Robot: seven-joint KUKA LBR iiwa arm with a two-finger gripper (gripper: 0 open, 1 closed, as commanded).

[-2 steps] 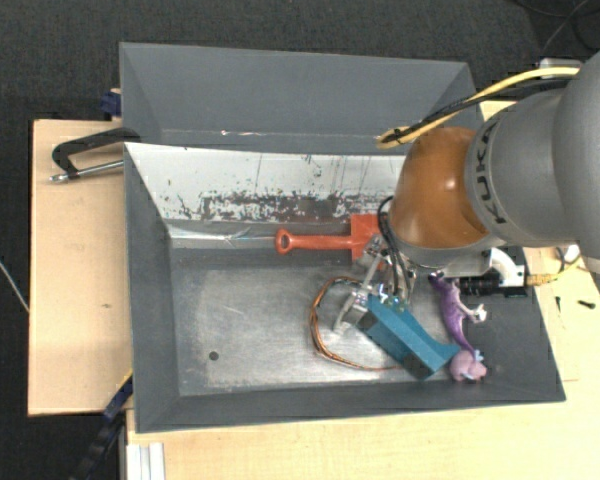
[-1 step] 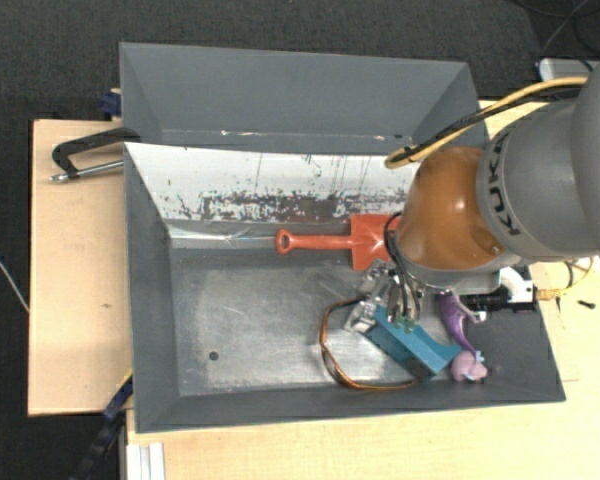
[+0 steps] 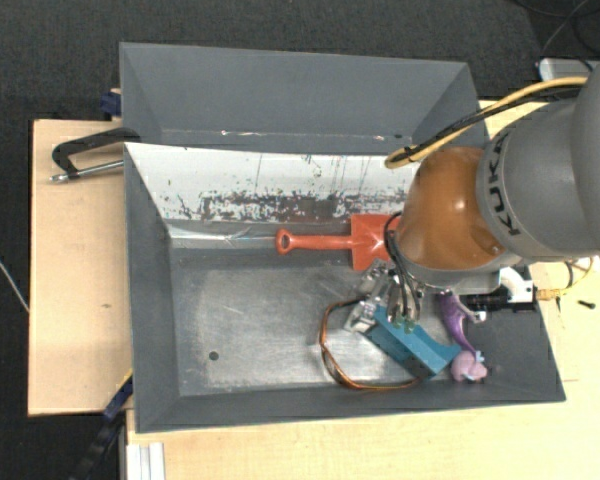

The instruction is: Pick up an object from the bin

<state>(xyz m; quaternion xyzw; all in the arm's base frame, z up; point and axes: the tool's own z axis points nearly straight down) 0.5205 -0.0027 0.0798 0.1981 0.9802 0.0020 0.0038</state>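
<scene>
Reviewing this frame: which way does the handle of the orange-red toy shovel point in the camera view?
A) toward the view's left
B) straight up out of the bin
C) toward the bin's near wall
A: the orange-red shovel lies flat along the far side of the bin, its handle running to the view's left and its blade at the right end.

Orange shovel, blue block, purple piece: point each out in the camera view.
orange shovel (image 3: 325,240): camera view, on the handle, by the bin's far wall.
blue block (image 3: 413,346): camera view, on its upper face.
purple piece (image 3: 469,367): camera view, on its pale rounded end near the bin's right corner.
</scene>
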